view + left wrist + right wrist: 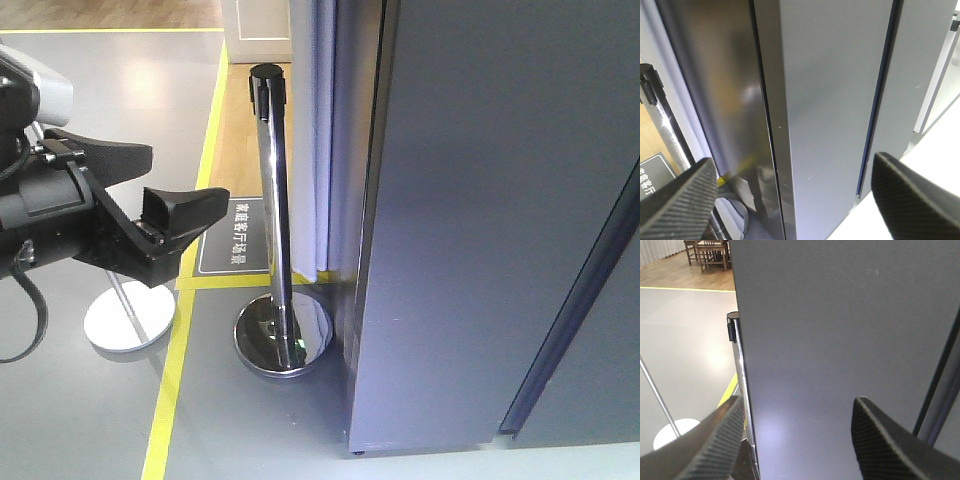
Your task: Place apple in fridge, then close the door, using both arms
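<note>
Grey smooth fridge (470,230) fills my views, door (835,100) looking shut. It looks heavy, stiff and slippery; I'd pull at its edge. Left claw (790,200) and right claw (800,440) are spread, holding nothing. I see no apple.

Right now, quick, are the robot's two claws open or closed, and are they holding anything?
Left gripper: open, empty, facing the tall dark grey fridge.
Right gripper: open, empty, facing the same fridge's flat grey panel.
</note>
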`<state>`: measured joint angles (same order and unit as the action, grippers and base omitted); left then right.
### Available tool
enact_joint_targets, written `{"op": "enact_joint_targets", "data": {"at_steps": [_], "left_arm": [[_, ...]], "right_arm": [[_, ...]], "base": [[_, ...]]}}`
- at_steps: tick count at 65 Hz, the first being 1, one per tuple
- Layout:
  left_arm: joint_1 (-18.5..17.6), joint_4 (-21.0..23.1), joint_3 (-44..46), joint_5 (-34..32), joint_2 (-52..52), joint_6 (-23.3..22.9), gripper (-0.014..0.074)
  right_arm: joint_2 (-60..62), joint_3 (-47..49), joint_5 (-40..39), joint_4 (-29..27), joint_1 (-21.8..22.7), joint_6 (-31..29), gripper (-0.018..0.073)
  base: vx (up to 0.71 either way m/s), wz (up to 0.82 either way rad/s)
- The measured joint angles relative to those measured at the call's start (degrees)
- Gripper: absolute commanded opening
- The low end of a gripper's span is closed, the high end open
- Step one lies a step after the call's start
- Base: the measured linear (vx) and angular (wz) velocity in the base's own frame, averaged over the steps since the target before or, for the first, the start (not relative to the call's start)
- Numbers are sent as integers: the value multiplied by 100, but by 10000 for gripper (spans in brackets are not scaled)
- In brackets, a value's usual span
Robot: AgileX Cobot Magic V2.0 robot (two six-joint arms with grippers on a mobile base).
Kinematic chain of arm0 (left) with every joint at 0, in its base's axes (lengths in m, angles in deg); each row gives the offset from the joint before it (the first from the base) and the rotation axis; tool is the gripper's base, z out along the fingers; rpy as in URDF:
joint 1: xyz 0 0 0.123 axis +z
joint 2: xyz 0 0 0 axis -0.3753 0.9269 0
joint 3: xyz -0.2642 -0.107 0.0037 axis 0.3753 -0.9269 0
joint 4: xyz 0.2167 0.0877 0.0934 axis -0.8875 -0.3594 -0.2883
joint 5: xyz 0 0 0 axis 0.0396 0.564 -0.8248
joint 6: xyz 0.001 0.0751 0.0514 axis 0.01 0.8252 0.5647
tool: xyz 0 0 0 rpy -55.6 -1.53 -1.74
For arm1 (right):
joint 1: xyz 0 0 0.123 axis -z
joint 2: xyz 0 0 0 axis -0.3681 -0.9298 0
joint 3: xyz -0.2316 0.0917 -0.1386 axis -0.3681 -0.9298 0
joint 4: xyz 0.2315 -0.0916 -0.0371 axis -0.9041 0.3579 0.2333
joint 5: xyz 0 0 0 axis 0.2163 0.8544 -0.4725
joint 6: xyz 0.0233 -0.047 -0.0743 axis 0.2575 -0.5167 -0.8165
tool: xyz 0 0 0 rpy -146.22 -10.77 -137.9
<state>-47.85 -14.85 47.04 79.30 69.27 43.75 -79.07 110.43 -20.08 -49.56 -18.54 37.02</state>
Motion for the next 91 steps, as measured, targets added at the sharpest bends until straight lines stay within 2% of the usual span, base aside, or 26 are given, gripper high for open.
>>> {"op": "enact_joint_targets", "data": {"at_steps": [35,41,44,48,50,51,65,71,77,85,91], "left_arm": [[0,0,0,82,198,-206,577],[0,0,0,88,228,-216,460],[0,0,0,89,228,-216,308],[0,0,0,100,228,-216,98],[0,0,0,105,228,-216,5],[0,0,0,111,228,-216,-10],[0,-41,0,118,177,-216,-7],[0,-384,-54,-54,-89,-245,-7],[31,-870,-321,-502,-532,-541,-7],[375,-1331,-985,-1096,-1244,-1004,-7],[737,-1657,-1543,-1181,-1788,-1065,-7]], "right_arm": [[0,0,-28,-45,0,-2,447],[0,0,-28,-45,0,-7,361],[0,0,-28,-45,0,-14,259],[0,0,-28,-45,0,-19,75],[0,0,-28,-45,0,-24,0],[0,0,-28,-45,0,-24,-15],[0,0,-28,13,0,-24,-8],[11,0,-28,169,0,-18,-8],[74,0,-28,370,0,44,-8],[237,-82,-116,614,0,148,-8],[412,-404,-343,748,0,331,-8]], "base": [[0,0],[0,0],[0,0],[0,0],[0,0],[0,0],[0,0],[0,0],[0,0],[0,0],[0,0]]}}
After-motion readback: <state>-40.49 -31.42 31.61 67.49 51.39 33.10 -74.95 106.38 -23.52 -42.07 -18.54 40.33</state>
